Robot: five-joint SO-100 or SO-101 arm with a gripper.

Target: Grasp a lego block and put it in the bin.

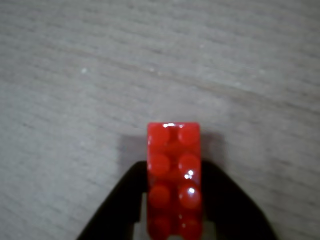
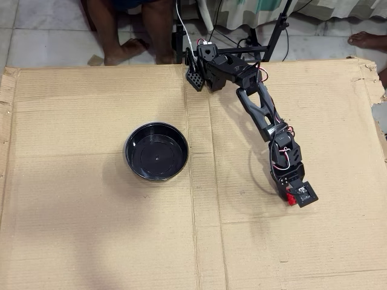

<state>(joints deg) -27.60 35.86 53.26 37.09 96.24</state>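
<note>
In the wrist view, a small red lego block (image 1: 174, 180) is sitting between the two black fingers of the gripper (image 1: 175, 210), studs facing the camera. The jaws are pressing against its left and right sides, so the gripper is closed on the brick. The brick's lower end is running off the bottom edge of the picture, and only the upper parts of the fingers are showing. Blurred brown cardboard (image 1: 160, 60) is filling the background, and whether the brick is touching it is not clear.

In the overhead view, the black arm (image 2: 260, 109) is reaching from the top centre toward the lower right. The gripper (image 2: 291, 198) is showing only a sliver of red (image 2: 290, 197) at its tip; the camera housing is covering most of the brick. The bin (image 2: 156, 151), a glossy black round bowl, is standing empty on the cardboard sheet (image 2: 91, 229), well apart to the left of the gripper. Two bare legs (image 2: 130, 30) are standing beyond the sheet's top edge, cut off by the frame.
</note>
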